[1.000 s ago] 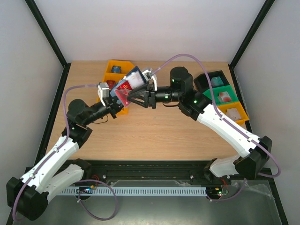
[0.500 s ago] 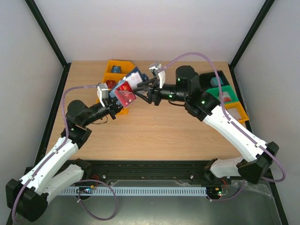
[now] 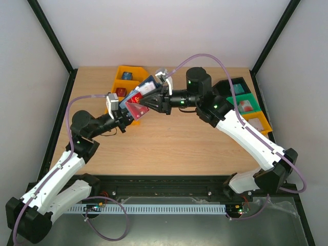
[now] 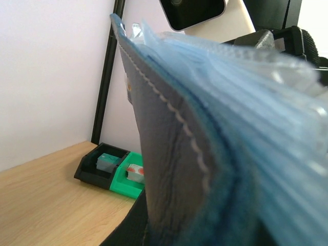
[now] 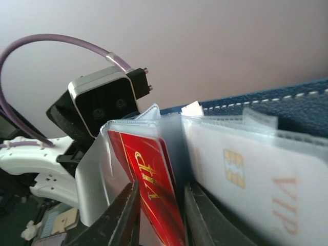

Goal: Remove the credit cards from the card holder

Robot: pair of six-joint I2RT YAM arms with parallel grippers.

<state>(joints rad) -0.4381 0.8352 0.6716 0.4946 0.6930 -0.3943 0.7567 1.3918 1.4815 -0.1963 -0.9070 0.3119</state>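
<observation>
– Two end effectors to enter. Item one?

– Left end effector [image 3: 128,111]: pressed together on the lower end of the card holder [image 3: 149,82]. It holds the holder off the bench [image 3: 174,148], over the far-left part and above the yellow bin [image 3: 119,81].

– Condition of the card holder?

– Dark navy cover with pale stitching, spread open. Light blue lining, clear plastic sleeves fanned out. In the left wrist view it fills the centre and right of the frame, and the fingers gripping it are hidden there.

– Item two?

– Right end effector [image 5: 161,187]: meets the open side of the holder from the right. Its two dark fingers [image 5: 125,218] stand narrowly apart, one on each side of the red credit card [image 5: 154,179]. I cannot tell whether they press on it.

– Cards on hand?

– One red credit card with gold "VIP" lettering, set among the clear sleeves and tilted. One pale credit card [image 5: 241,179] with a gold chip and "VIP" lettering, inside a clear sleeve just beside the red one, on the navy cover's side.

– Other stock?

– One black bin [image 4: 84,173] and one green bin [image 4: 128,187], touching side by side near the far-right corner of the bench, each with a small object inside. The yellow bin shows a small blue object in its far compartment and a red one in the next. The left arm's wrist camera [image 5: 102,102] faces the right wrist view from behind the sleeves.
</observation>
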